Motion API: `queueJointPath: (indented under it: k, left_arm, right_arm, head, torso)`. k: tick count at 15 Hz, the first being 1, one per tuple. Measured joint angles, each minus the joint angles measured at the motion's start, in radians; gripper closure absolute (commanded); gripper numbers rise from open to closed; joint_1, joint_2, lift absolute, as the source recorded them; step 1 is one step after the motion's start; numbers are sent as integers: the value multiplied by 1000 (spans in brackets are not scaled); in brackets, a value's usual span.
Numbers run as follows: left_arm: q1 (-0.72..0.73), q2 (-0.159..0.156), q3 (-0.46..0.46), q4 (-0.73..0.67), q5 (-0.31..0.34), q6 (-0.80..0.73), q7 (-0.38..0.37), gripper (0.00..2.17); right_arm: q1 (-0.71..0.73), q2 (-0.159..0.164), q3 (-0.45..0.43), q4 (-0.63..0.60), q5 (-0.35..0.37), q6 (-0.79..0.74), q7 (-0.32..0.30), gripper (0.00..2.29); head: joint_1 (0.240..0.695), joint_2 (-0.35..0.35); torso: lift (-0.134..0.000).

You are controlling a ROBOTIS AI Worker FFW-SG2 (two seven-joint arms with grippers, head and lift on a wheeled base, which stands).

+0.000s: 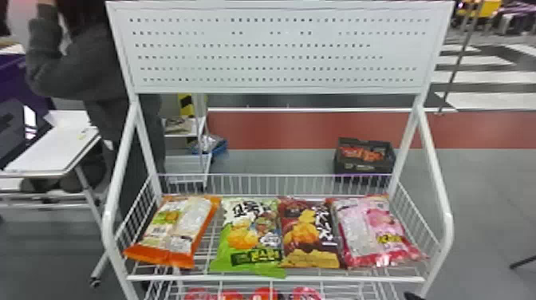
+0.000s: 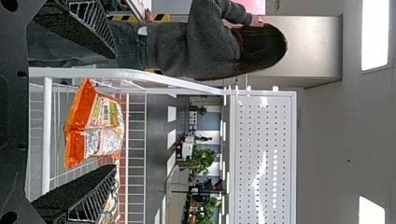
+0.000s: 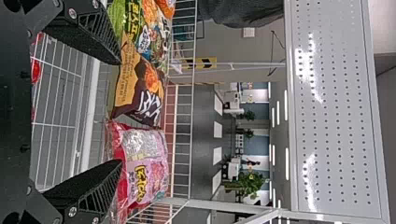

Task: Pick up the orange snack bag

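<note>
Bright ceiling lights (image 2: 375, 35); white glare streaking perforated board (image 3: 336, 116); sheen on pink bag (image 1: 353, 235).

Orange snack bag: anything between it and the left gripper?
Nothing visible stands between the left gripper and the orange snack bag. The rack's white front rail runs along the near side, below the bag; it would probably only matter if the gripper came in low.
</note>
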Motion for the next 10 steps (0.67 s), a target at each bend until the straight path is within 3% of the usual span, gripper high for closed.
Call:
queueJointPath:
  k: [10]
  left_arm:
    - [1, 0, -3, 1, -1, 0, -6, 39]
  right_arm:
    - [3, 1, 0, -2, -1, -3, 0, 144]
  head:
    - [499, 0]
  torso:
    - [0]
